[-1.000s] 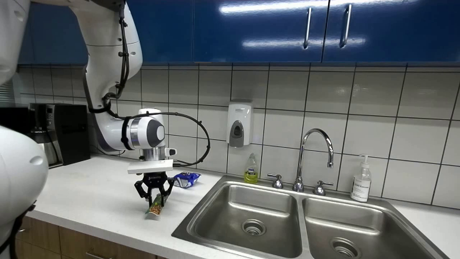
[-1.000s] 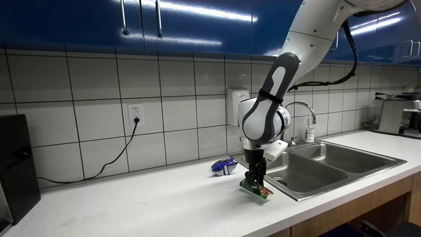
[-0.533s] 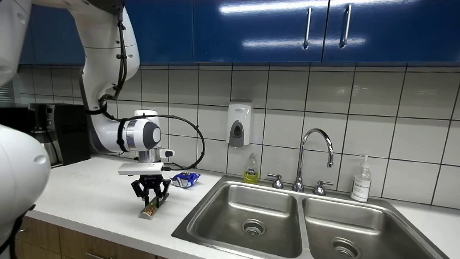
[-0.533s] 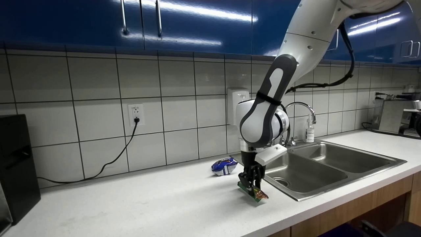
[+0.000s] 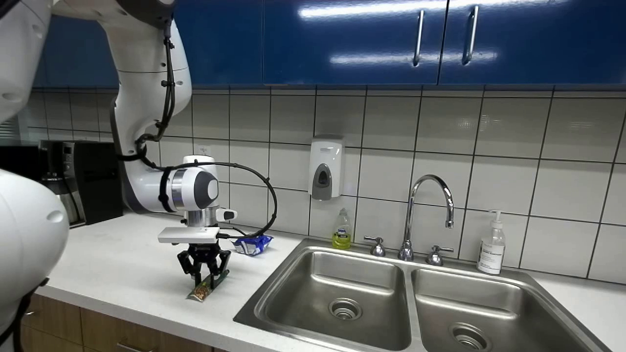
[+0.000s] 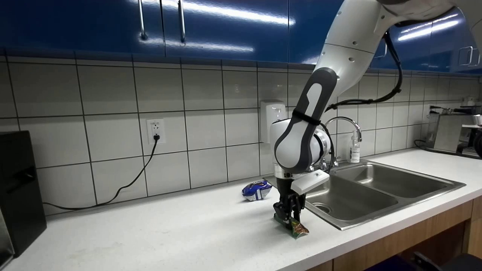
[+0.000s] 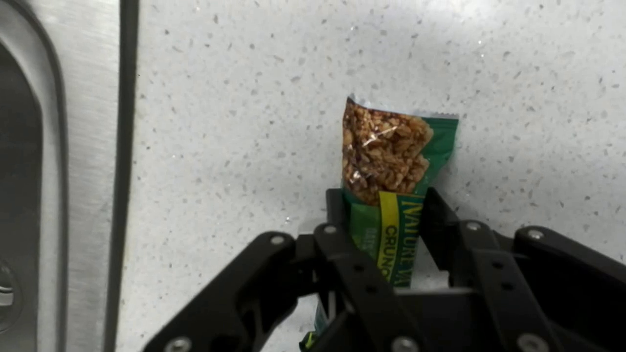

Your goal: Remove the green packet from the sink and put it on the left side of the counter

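Jaws: clasped on the green packet [image 7: 386, 195], a black side against each long edge, pointing down at the desk [image 6: 150, 233]
Green packet: out of the sink [image 5: 362, 271] and to the left of it, near its left rim; it lies aslant, one end toward the near edge of the desk, the other toward the tiled wall [image 5: 391, 127]; whether its whole underside touches the desk, the views do not tell
Packet print: brown oat picture at the near end, then green with a yellow strip; the letters "CRUNC" show, and the jaws hide much of the rest
Arm [image 5: 151, 88]: white, bending down over the desk, its last joint upright above the jaws
White bar [image 5: 188, 235]: fixed level, just above the jaws
Sink: stainless steel, two basins side by side, a round drain [image 5: 345, 309] in the left one and its match in the right
Faucet [image 5: 409, 220]: chrome gooseneck on the far rim, a lever handle [image 5: 377, 247] to each side
Soap bottle [image 5: 342, 234]: yellow-green, upright on the far rim, left of the faucet
Pump bottle [image 5: 491, 252]: clear with a white label, upright at the far rim, right of the faucet
Dispenser [image 5: 326, 151]: white, on the wall above the soap bottle
Blue packet [image 6: 257, 191]: crinkled, blue and white, on the far part of the desk, left of the sink, apart from the green packet
Black appliance [image 5: 100, 181]: at the far left of the desk
Cabinets [image 5: 352, 34]: glossy blue, above the tiles
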Action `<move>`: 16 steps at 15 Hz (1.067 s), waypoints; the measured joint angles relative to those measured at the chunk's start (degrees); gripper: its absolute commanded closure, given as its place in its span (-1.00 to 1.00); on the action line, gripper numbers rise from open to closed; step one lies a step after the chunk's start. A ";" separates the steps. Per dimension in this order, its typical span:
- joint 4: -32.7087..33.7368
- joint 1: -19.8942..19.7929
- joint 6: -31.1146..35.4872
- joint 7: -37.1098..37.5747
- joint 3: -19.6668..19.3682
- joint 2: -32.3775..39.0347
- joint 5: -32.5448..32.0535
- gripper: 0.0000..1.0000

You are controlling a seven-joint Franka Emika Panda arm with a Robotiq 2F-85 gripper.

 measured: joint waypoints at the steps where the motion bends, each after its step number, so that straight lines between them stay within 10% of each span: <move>1: 0.01 0.00 0.00 0.02 -0.01 0.01 0.06 0.68; 2: 0.01 0.00 0.00 0.02 -0.01 0.01 0.13 0.68; 3: 0.01 0.00 0.00 0.02 -0.02 0.01 0.21 -0.32; 8: 0.03 0.00 0.00 0.07 -0.11 0.13 0.34 -0.95; 16: 0.19 0.00 0.01 0.10 -0.23 -1.57 1.48 -1.00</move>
